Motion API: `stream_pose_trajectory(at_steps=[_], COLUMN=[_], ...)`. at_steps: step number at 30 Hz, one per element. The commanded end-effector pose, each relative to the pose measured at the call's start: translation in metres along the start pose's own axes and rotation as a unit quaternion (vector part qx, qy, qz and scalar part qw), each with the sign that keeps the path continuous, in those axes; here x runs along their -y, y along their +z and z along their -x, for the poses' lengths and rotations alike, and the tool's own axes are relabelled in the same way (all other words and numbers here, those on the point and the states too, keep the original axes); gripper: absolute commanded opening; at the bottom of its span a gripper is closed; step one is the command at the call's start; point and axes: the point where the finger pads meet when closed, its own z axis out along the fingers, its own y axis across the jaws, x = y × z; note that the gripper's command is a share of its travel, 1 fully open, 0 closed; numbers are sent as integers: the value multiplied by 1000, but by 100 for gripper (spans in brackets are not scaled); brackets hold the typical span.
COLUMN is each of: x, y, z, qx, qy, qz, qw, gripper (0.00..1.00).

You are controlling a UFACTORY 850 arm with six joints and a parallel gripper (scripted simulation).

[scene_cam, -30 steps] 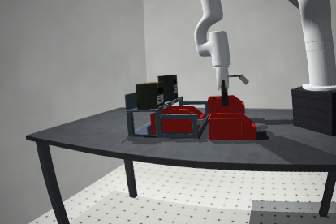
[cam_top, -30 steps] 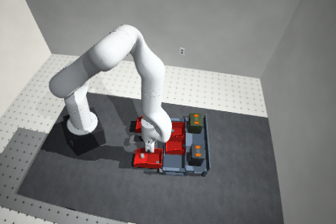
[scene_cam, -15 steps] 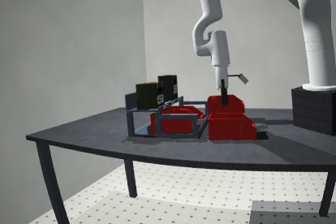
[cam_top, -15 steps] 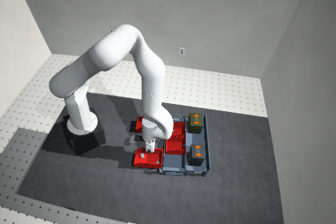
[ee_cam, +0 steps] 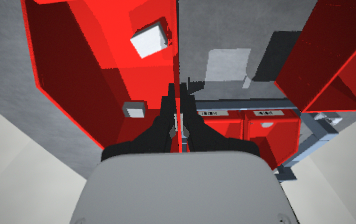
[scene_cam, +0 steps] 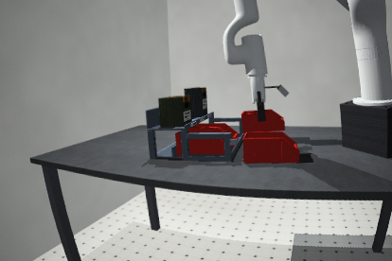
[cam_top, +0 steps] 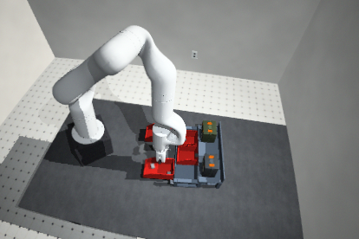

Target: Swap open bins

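Note:
My gripper is shut on the side wall of the red bin with parts. The bin hangs about level, a little above the table, open front away from the shelf, its rear end close to the shelf's front. Light blocks lie inside. The other red bin stands on the table in front of the shelf's other end, partly behind the arm in the top view. The vacated place at the shelf's near end holds no bin.
The blue-grey shelf holds two red bins side by side, beside the vacated place. On its raised rear board stand a green box and a dark box.

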Motion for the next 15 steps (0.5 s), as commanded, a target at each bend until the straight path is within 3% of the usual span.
stream_pose_trajectory(at_steps=[1,15], x=[0,0], y=[-2,-5], z=[2,4], qx=[-82,-109], qy=[2,1], qz=[8,8], qw=[997,994], gripper=[0,0])
